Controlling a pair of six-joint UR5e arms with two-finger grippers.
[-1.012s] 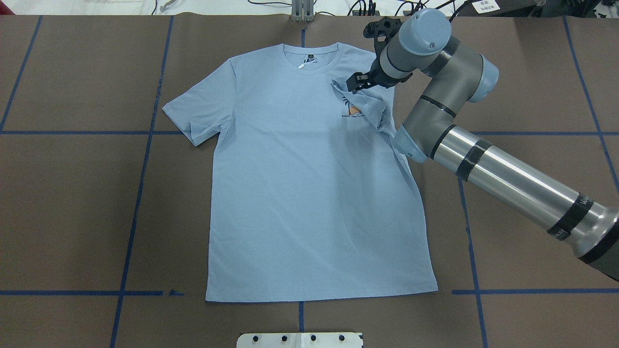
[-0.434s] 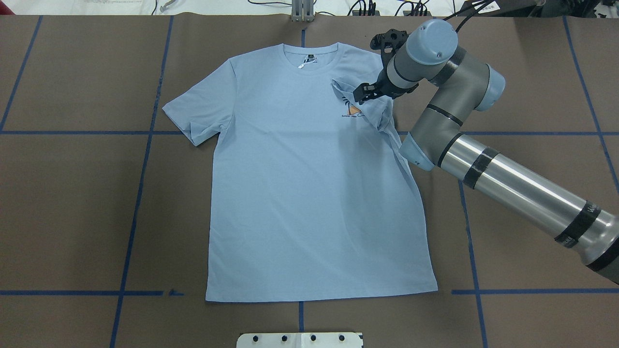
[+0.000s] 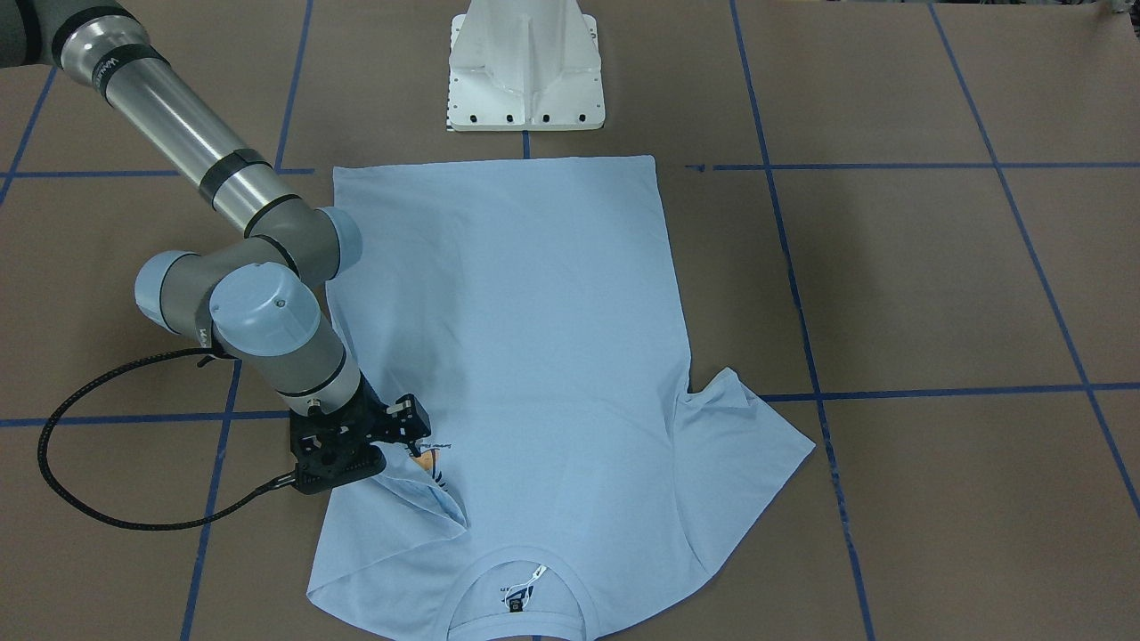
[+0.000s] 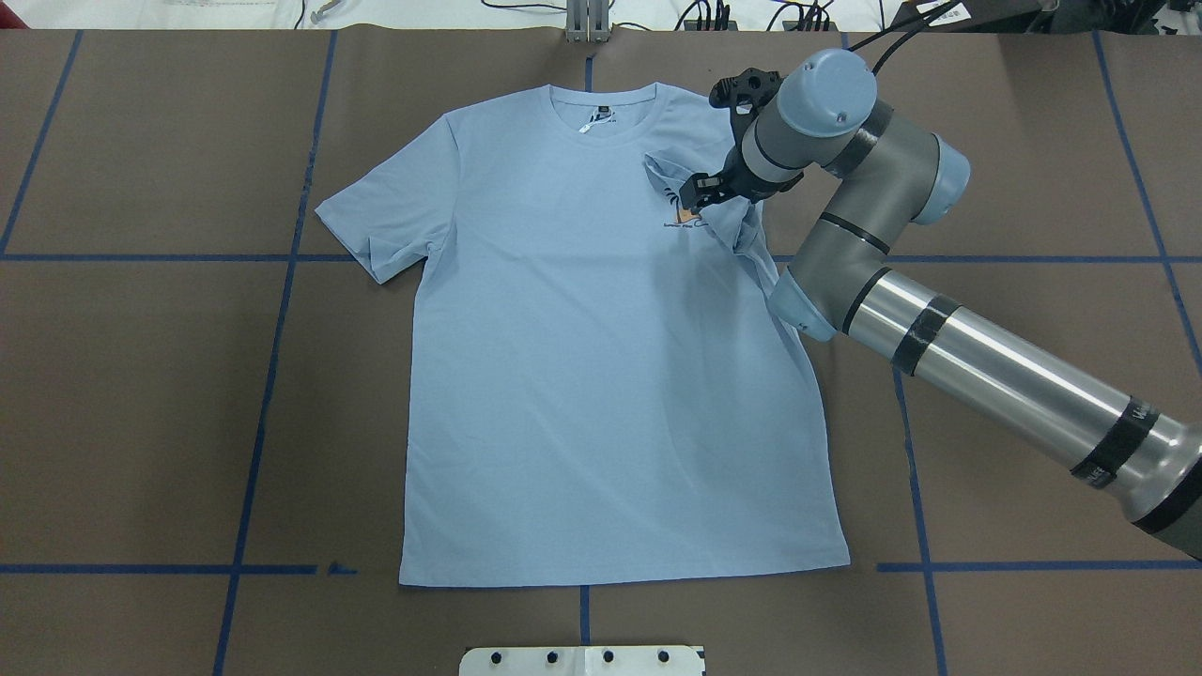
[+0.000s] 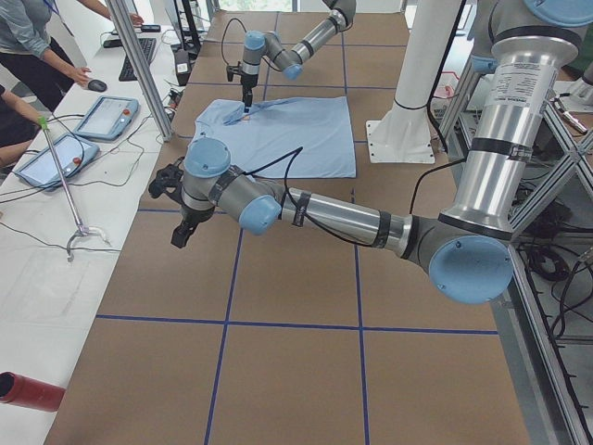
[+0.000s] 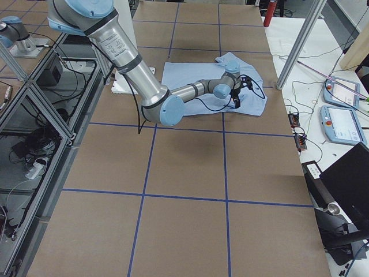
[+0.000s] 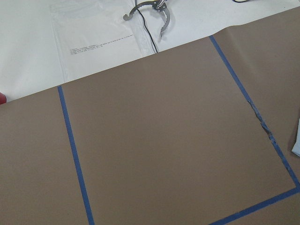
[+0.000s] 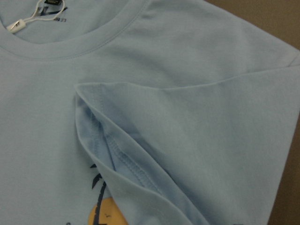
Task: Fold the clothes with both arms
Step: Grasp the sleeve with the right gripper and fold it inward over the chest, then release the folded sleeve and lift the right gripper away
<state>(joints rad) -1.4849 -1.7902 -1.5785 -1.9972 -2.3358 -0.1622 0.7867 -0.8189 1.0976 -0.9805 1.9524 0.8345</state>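
Note:
The pale blue T-shirt (image 4: 601,376) lies flat on the brown table, front up, collar at the far side. Its right sleeve (image 4: 723,211) is folded inward onto the chest and partly covers the palm-tree print (image 4: 684,218). The right wrist view shows this fold (image 8: 178,140) from close up, with no fingers in it. My right gripper (image 4: 698,192) hovers just over the folded sleeve beside the print, jaws apart, holding nothing; it also shows in the front-facing view (image 3: 411,425). My left gripper (image 5: 179,234) hangs over bare table far left of the shirt; it is open.
The other sleeve (image 4: 376,225) lies spread out flat. The white pedestal (image 3: 525,71) stands at the hem side. A black cable (image 3: 89,499) loops in the air by my right wrist. Blue tape lines grid the table. Operators and tablets (image 5: 102,116) are at the far edge.
My right gripper has moved a little toward the near side, from the sleeve's far edge to over the print. The folded sleeve and the rest of the shirt have stayed still.

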